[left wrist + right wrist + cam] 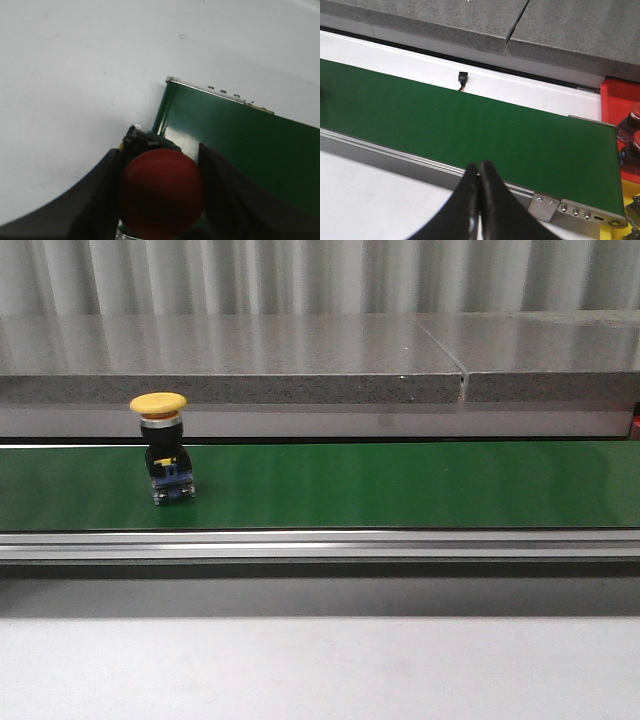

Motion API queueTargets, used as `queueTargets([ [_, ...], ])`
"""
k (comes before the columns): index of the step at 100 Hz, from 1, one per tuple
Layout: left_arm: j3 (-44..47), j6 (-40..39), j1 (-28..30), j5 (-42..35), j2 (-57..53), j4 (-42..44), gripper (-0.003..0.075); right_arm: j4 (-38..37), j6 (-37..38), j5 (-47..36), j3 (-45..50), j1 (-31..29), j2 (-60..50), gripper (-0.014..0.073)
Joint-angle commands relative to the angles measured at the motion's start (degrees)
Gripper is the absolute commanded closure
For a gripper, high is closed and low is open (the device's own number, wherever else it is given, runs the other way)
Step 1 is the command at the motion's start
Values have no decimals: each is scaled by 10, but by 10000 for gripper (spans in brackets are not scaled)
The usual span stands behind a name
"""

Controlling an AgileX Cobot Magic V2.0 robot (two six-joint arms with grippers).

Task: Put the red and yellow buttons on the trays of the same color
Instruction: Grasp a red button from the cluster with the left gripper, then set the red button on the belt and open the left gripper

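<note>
Holding a red button [161, 192] between its fingers, the left gripper [160, 200] hovers beside the conveyor belt [400, 485]. A yellow button [165, 460] stands unplaced at left; the right gripper [479, 200] is closed, empty. Red tray [620, 95] already holds buttons.

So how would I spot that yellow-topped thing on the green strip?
Find the long green belt running across in front of the grey stone ledge. Toward its left end stands the yellow button, upright: a yellow mushroom cap on a black-and-blue body, alone on the belt.
</note>
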Motion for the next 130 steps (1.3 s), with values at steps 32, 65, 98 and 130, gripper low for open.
queueTargets([
  [32, 100, 0, -58, -103, -58, -19, 575, -7, -6, -39, -15, 1, 5, 660],
  [65, 139, 0, -63, -150, -58, -35, 559, -7, -6, -39, -15, 1, 5, 660],
  [98, 139, 0, -63, -149, -56, -40, 170, -7, -6, -39, -15, 1, 5, 660],
  [130, 137, 18, -79, -158, -83, -59, 175, -7, -6, -39, -15, 1, 5, 660],
])
